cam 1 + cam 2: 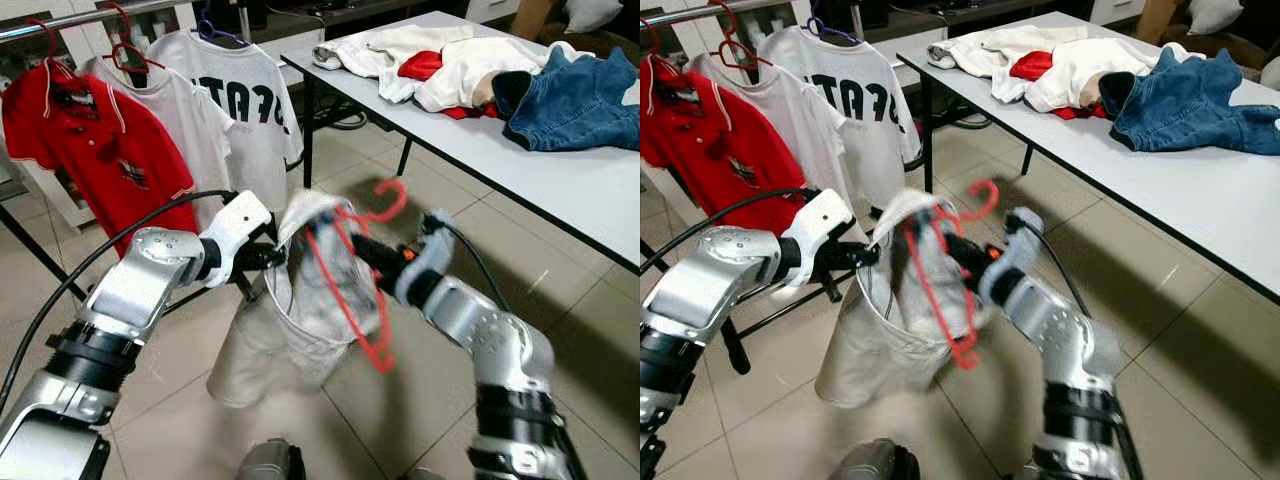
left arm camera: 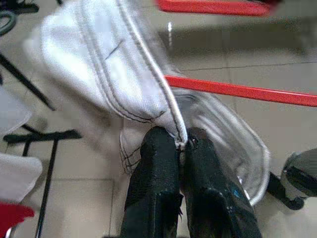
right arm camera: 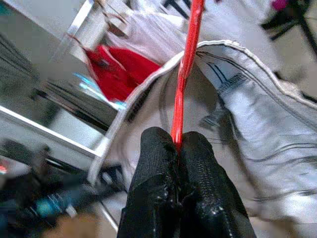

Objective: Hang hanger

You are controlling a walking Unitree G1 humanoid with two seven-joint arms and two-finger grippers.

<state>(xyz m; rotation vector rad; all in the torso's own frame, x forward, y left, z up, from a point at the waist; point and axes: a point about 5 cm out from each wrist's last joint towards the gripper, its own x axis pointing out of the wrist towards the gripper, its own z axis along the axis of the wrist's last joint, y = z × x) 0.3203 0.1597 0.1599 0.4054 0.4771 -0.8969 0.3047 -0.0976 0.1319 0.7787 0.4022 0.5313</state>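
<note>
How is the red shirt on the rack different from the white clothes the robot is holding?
The red shirt hangs neatly on the rail, while the white garment dangles bunched up.

The red shirt is bright red with a collar; the white garment is pale with dark stitching.

No gripper touches the red shirt, but the left gripper pinches the white garment's edge and the right gripper holds its red hanger.

Both go with red hangers.
</note>
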